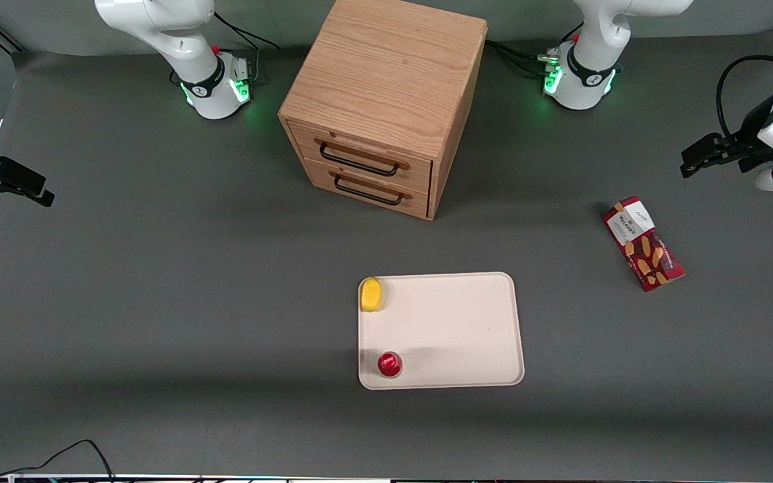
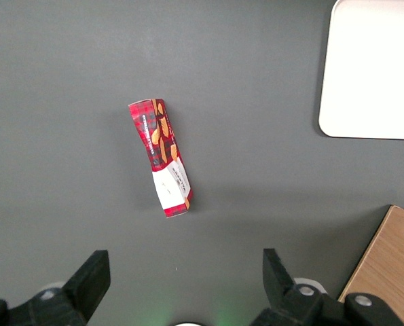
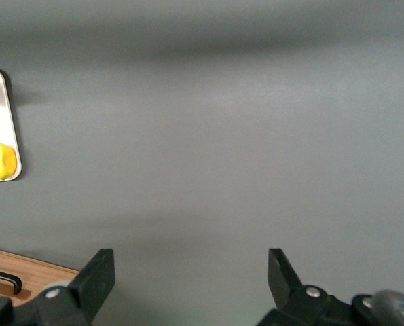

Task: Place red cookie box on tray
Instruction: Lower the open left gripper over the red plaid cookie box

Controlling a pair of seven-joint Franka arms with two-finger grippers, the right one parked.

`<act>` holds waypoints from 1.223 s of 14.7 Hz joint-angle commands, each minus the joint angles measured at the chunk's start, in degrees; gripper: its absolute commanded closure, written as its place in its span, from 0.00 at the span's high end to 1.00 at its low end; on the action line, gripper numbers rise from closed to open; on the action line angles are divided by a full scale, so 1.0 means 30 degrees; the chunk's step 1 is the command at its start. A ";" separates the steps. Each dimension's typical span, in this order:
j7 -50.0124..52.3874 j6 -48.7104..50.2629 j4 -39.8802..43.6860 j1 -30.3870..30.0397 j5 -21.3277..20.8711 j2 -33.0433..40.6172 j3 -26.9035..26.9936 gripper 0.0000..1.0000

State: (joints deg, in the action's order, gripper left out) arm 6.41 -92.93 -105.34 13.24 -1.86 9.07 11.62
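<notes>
Front view – box: the red cookie box (image 1: 643,243) is seen lying flat on the grey table (image 1: 158,282), toward the working arm's end, well apart from the tray (image 1: 467,329).
Front view – tray: a yellow fruit (image 1: 372,294) and a small red-topped can (image 1: 390,364) are held along the tray edge that faces the parked arm's end; the rest of its surface is left bare.
Front view – gripper: the gripper (image 1: 690,161) is held above the table, near the box but not touching it, farther from the camera than the box.
Front view – cabinet: a wooden two-drawer cabinet (image 1: 386,100) is set farther from the camera than the tray.
Left wrist view – jaws: the fingers (image 2: 89,275) are spread wide apart, with nothing between them.
Left wrist view – box: the box (image 2: 161,157) is shown askew to the line between the jaws; a tray corner (image 2: 371,68) is also caught.
Risk: if the wrist is not turned to match the slant, the slim box could be pinched cornerwise and twisted or pushed away.
Risk: a grip taken near one end could let the long box sag or slip in transit.
</notes>
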 commanded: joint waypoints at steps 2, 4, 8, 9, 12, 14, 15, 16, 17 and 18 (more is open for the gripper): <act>-0.0584 0.1123 0.1101 0.0040 -0.0171 -0.0358 -0.0065 1.00; -0.0613 0.1297 0.1393 0.0010 -0.0170 -0.0650 -0.0006 1.00; -0.1667 0.0836 0.0085 -0.0107 -0.0171 -0.1294 0.0285 1.00; -0.1667 -0.0562 -0.1142 -0.0107 -0.0170 -0.1295 0.0577 1.00; -0.1726 -0.4373 -0.4951 -0.0107 0.0500 -0.1353 0.1807 1.00; -0.1726 -0.7388 -0.6946 -0.0107 0.0533 -0.1586 0.1956 1.00; -0.1755 -0.8881 -0.7593 -0.0136 0.0533 -0.2081 0.2160 1.00; -0.1784 -0.9737 -0.7832 -0.0108 0.0533 -0.2782 0.2220 1.00; -0.2104 -1.0471 -0.7950 -0.0165 0.0591 -0.3428 0.2278 1.00; -0.2513 -1.1406 -0.7981 -0.0311 0.0649 -0.4014 0.2366 1.00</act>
State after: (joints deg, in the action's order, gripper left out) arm 1.56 -122.76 -128.87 12.73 -0.91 -0.07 18.21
